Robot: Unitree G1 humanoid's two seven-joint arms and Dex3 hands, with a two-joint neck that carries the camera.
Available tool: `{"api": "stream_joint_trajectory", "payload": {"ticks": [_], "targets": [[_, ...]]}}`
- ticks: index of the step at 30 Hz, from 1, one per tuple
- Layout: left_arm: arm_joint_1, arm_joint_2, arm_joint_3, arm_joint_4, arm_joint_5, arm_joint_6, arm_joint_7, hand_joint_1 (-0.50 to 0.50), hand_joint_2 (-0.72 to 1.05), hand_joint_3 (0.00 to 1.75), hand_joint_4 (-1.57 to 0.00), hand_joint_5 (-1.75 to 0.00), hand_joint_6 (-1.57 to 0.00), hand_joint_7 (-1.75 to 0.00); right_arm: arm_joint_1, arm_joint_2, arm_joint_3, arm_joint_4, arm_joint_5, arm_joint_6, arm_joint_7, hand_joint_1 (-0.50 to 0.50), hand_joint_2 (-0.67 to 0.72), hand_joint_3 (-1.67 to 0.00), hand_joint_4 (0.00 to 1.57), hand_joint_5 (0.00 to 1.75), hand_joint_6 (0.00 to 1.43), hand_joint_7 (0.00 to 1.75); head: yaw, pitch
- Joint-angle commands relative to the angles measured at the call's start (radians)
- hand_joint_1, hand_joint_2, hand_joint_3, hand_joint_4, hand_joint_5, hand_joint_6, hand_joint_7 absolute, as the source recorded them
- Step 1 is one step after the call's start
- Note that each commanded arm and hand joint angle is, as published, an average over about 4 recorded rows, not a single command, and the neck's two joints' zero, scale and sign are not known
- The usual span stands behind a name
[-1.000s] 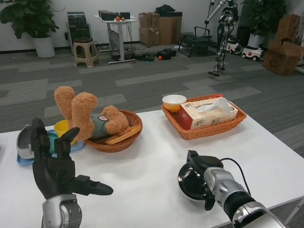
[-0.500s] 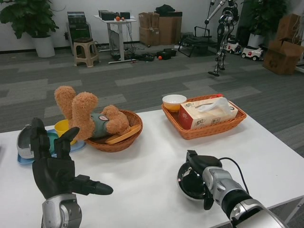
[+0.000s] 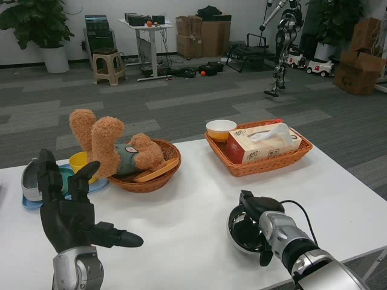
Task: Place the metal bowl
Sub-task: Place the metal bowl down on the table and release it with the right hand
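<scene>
- Right black hand (image 3: 261, 212) grips the shiny round metal bowl (image 3: 243, 230) on the white bench (image 3: 181, 211).
- Left black hand (image 3: 69, 208) hovers raised, fingers (image 3: 48, 175) spread wide, holding nothing.

The right hand (image 3: 261, 219) is covering the near-right rim of the metal bowl (image 3: 243, 231). The teddy bear (image 3: 115, 148) is hiding most of the round basket's (image 3: 147, 180) inside. The picture's bottom edge is cutting off both forearms.
</scene>
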Motion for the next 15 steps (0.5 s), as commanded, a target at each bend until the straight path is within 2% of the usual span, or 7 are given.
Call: {"api": "stream_joint_trajectory", "payload": {"ticks": [1, 6, 10, 15], "targets": [[0.015, 0.006, -0.002, -0.005, 0.005, -0.007, -0.002, -0.46, -0.59, 0.00, -1.12, -1.33, 0.00, -0.07, 0.022, 0.004, -0.013, 0.010, 0.011, 0.006, 0.009, -0.07, -0.08, -0.93, 0.00, 1.45, 0.00, 1.75, 0.003, 0.000], [0.017, 0.006, 0.001, -0.005, 0.005, -0.007, -0.002, -0.46, -0.59, 0.00, -1.12, -1.33, 0.00, -0.07, 0.043, 0.005, -0.065, -0.018, 0.011, -0.019, 0.011, -0.16, 0.01, -0.71, 0.00, 1.19, 0.00, 1.75, 0.003, -0.001], [0.017, 0.006, 0.001, -0.005, 0.005, -0.007, -0.002, -0.46, -0.59, 0.00, -1.12, -1.33, 0.00, -0.07, 0.059, 0.007, -0.094, -0.047, 0.014, -0.025, 0.012, -0.19, 0.19, -0.48, 0.00, 0.92, 0.00, 1.75, 0.002, -0.002], [0.017, 0.006, 0.001, -0.003, 0.005, -0.007, -0.002, -0.46, -0.61, 0.00, -1.12, -1.33, 0.00, -0.07, 0.065, 0.007, -0.110, -0.054, 0.037, -0.027, 0.028, -0.32, 0.46, -0.22, 0.00, 0.29, 0.00, 1.66, 0.001, -0.001]]}}
